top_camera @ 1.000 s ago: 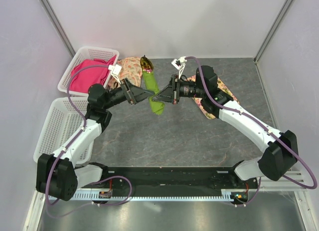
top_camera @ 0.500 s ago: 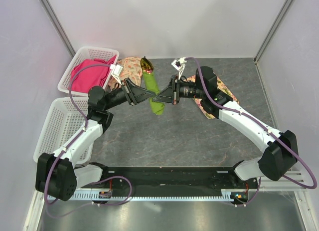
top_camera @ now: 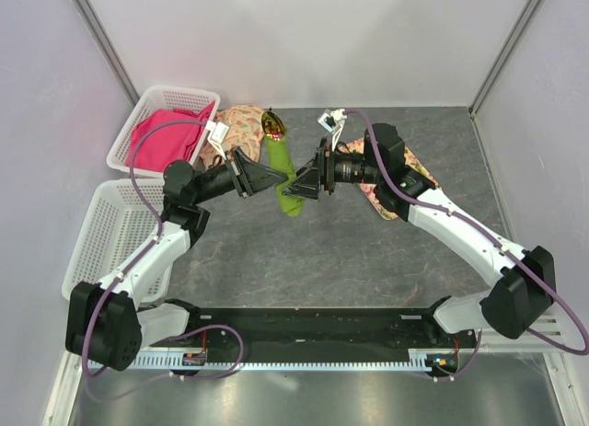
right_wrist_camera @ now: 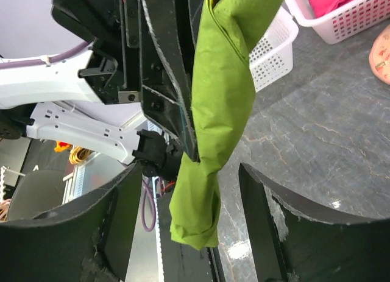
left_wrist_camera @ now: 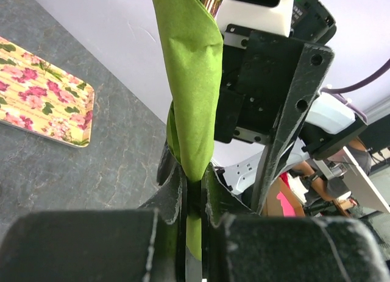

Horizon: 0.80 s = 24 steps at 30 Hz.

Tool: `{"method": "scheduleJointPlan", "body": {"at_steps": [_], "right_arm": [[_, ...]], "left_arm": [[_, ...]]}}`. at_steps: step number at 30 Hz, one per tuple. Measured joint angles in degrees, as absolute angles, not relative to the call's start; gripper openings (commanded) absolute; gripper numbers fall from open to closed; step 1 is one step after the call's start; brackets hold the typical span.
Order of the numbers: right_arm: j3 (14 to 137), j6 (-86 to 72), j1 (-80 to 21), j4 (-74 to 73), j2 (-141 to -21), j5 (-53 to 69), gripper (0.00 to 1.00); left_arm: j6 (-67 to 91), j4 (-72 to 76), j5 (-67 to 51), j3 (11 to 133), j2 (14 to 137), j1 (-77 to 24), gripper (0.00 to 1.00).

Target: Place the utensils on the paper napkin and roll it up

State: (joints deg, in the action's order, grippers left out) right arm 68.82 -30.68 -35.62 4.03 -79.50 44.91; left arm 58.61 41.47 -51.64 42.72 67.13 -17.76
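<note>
The paper napkin (top_camera: 286, 168) is rolled into a lime-green tube and held above the table between both arms. A shiny yellow-gold utensil end (top_camera: 272, 123) pokes out of its far end; the rest of the utensils is hidden inside the roll. My left gripper (top_camera: 282, 177) is shut on the napkin (left_wrist_camera: 194, 81), pinching it at the left gripper (left_wrist_camera: 194, 190). The right gripper (top_camera: 300, 185) stands open. In the right wrist view the napkin (right_wrist_camera: 222, 105) hangs free between the spread fingers (right_wrist_camera: 119, 215) of the right gripper (right_wrist_camera: 192, 209), touching neither.
A white basket (top_camera: 138, 120) holding a pink cloth (top_camera: 167, 132) stands at the back left, with another white basket (top_camera: 103, 237) nearer. One floral mat (top_camera: 241, 122) lies behind the roll, one (top_camera: 407, 179) under the right arm.
The left gripper has closed on the napkin roll. The right gripper, shut on the roll before, has opened and let go of it.
</note>
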Motion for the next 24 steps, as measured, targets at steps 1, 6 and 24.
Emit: {"method": "scheduleJointPlan", "body": {"at_steps": [1, 6, 24], "right_arm": [[68.82, -30.15, -35.59, 3.53, -79.0, 44.86, 0.72], [69.87, -29.69, -34.87, 1.98, -78.08, 44.51, 0.65], [74.91, -31.31, -34.26, 1.1, -82.46, 42.11, 0.6]], "left_arm": [[58.48, 41.43, -51.92, 42.72, 67.13, -17.76, 0.02], [57.3, 41.43, -53.3, 42.72, 67.11, -17.98, 0.02], [53.36, 39.09, -54.26, 41.17, 66.46, -19.84, 0.02]]}}
